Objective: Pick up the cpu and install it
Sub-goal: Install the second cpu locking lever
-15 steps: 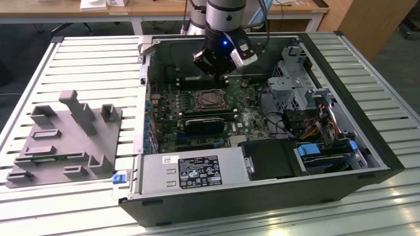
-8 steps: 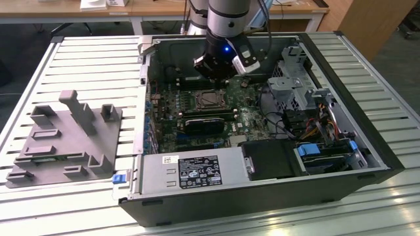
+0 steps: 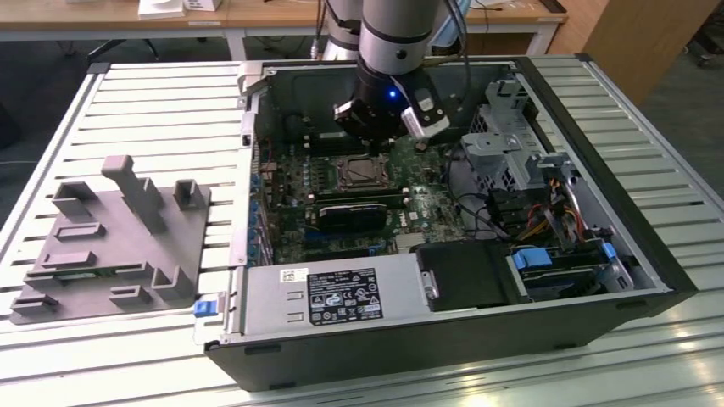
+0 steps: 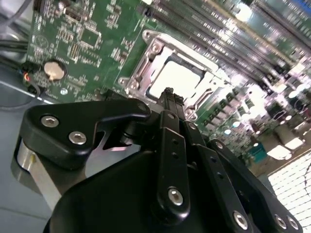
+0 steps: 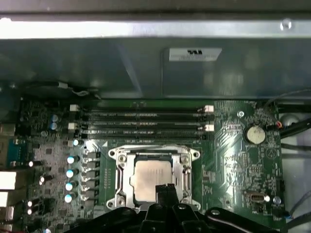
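The cpu (image 5: pixel 151 178) is a flat silver square lying inside the metal-framed socket (image 5: pixel 119 180) of the green motherboard (image 3: pixel 425 203). The second wrist view shows the cpu (image 4: pixel 177 80) as a bright square in that frame. My gripper (image 5: pixel 165 188) hangs just above the edge of the cpu, its black fingers pressed together with nothing between them. The second wrist view has the gripper (image 4: pixel 168 93) pointing down at the socket rim. In the exterior view the gripper (image 3: pixel 364 142) is low inside the open computer case, over the socket (image 3: pixel 364 172).
A large grey plastic block (image 3: pixel 114 242) with upright posts sits on the slatted table at the exterior view's left. Inside the case are the power supply (image 3: pixel 328 292), a drive cage (image 3: pixel 509 127), loose cables (image 3: pixel 543 212), memory slots (image 5: pixel 141 121) and a coin battery (image 5: pixel 254 134).
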